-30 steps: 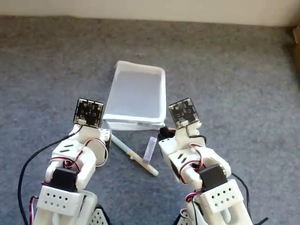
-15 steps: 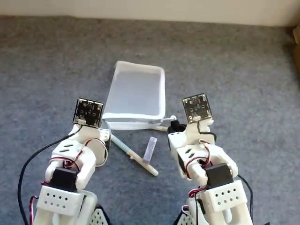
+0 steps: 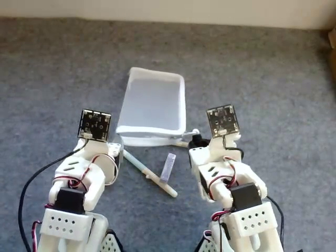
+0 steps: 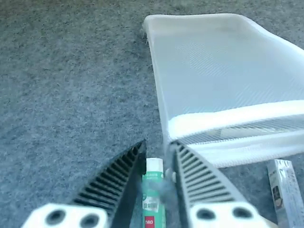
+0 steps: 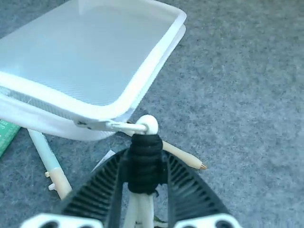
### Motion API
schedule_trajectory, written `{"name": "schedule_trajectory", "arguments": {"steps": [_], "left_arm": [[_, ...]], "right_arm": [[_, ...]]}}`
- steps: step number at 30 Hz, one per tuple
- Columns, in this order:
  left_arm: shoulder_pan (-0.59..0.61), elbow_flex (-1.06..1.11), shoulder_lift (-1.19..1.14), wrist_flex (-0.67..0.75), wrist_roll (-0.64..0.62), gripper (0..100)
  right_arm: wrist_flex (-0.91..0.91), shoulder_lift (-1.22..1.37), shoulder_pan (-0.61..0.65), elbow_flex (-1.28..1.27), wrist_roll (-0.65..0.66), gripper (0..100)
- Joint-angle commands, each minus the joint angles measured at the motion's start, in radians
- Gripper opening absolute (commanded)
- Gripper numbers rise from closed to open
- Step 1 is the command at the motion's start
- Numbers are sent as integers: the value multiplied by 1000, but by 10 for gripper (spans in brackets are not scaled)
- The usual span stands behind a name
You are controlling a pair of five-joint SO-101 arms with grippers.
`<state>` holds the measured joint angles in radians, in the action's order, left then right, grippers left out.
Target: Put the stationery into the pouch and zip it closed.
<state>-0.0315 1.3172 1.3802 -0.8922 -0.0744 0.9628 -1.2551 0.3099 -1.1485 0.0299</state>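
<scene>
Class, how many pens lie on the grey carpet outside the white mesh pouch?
2. A pale teal-and-cream pen lies between the arms; a beige pen lies under the right gripper, by the white mesh pouch's open end. Others may be hidden.

Reads as a hobby or lab robotics bench, not a kitchen or shop. The work surface is grey low-pile carpet (image 3: 63, 68) from edge to edge. A pale strip (image 3: 157, 10) runs along the far side; wall or skirting, can't tell. There's a sliver of brown wood (image 3: 332, 47) at the far right, too little to identify. The rig looks home-built: the left arm (image 3: 79, 181) and right arm (image 3: 231, 184) are white plastic with perforated bases, loose red and black wires (image 3: 220, 189), and bare camera boards (image 3: 95, 125) on the wrists. Items laid out are desk stuff: a mesh pouch (image 3: 155, 102), two pens, a small tube and a small box.
</scene>
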Motion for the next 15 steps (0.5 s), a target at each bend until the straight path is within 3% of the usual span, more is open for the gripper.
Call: {"name": "schedule_trajectory", "arguments": {"steps": [1,15], "left_arm": [[25,25,7,51,3,241],[25,88,1,153,5,244]], "right_arm": [[-13,-25,15,70,49,5],[246,-25,183,311,78,5]]}}
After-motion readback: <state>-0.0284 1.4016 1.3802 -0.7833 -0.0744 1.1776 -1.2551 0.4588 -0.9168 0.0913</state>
